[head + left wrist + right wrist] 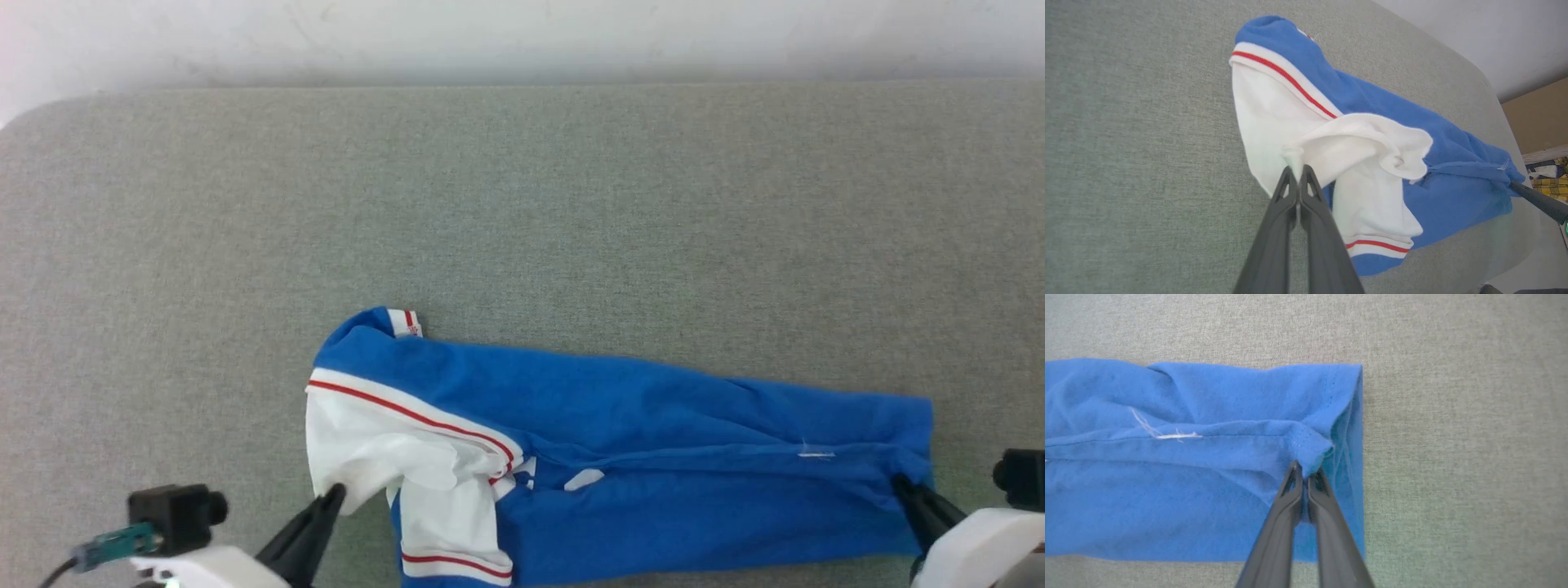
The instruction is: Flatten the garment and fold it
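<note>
jersey T-shirt point(653, 425): bunched lengthwise, near edge of grey table point(522, 204) | left gripper point(333, 492): clamped on white sleeve point(367, 441), near left | right gripper point(898, 482): clamped on blue hem point(1310, 453), near right | flatten: likely best to draw both ends apart evenly, low, without slipping

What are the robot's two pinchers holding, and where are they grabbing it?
Both hold the blue T-shirt. The left gripper pinches a bunch of the white sleeve; the right gripper pinches a fold at the hem.
</note>
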Robot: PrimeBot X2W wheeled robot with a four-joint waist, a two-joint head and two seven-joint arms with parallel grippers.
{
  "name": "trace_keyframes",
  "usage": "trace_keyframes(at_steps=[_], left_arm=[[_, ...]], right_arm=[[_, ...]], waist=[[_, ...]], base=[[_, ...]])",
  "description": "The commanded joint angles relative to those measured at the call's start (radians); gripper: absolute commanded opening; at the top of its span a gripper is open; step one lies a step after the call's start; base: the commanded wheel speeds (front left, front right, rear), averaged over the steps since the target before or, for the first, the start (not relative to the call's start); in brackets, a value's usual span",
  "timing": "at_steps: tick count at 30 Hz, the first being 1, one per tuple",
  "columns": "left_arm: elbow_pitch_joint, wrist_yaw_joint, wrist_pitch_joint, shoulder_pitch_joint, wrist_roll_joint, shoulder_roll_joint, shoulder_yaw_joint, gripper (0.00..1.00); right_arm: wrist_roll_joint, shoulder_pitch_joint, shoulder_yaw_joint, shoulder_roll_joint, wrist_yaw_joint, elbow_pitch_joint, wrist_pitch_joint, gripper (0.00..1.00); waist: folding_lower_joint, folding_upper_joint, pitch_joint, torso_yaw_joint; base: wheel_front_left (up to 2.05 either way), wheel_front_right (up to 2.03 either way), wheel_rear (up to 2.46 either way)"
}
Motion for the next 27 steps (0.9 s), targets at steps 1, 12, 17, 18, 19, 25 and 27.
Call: trace_keyframes(at_steps=[1,12,17,18,19,25,27], left_arm=[[0.021,0.005,-0.005,-0.028,0.010,-0.024,-0.012,0.77],[0.042,0.045,-0.104,-0.062,0.036,-0.086,0.038,1.00],[-0.024,0.127,-0.258,-0.038,0.104,-0.101,0.153,1.00],[-0.034,0.145,-0.277,-0.035,0.131,-0.105,0.172,1.00],[-0.042,0.165,-0.290,-0.033,0.165,-0.107,0.188,1.00],[-0.067,0.204,-0.311,-0.027,0.307,-0.153,0.216,1.00],[-0.060,0.203,-0.312,-0.025,0.332,-0.158,0.210,1.00]], right_arm=[[-0.009,-0.017,0.006,0.008,-0.001,0.013,-0.014,1.00],[0.030,-0.042,-0.037,0.026,-0.001,-0.062,-0.024,1.00],[0.031,-0.026,-0.120,0.044,-0.001,-0.128,0.001,1.00],[0.028,-0.025,-0.134,0.053,-0.001,-0.130,0.008,1.00],[0.021,-0.025,-0.144,0.062,-0.001,-0.127,0.014,1.00],[0.018,-0.038,-0.121,0.099,-0.001,-0.053,0.050,1.00],[0.014,-0.051,-0.117,0.106,-0.001,-0.016,0.052,1.00]], waist=[[0.0000,0.0000,-0.003,-0.005],[0.0000,0.0000,0.001,-0.025],[0.0000,0.0000,0.010,-0.023],[0.0000,0.0000,0.013,-0.024],[0.0000,0.0000,0.016,-0.023],[0.0000,0.0000,0.038,-0.015],[0.0000,0.0000,0.043,-0.012]], base=[[0.00,0.00,0.00],[0.00,0.00,0.00],[0.00,0.00,0.00],[0.00,0.00,0.00],[0.00,0.00,0.00],[0.00,0.00,0.00],[0.00,0.00,0.00]])
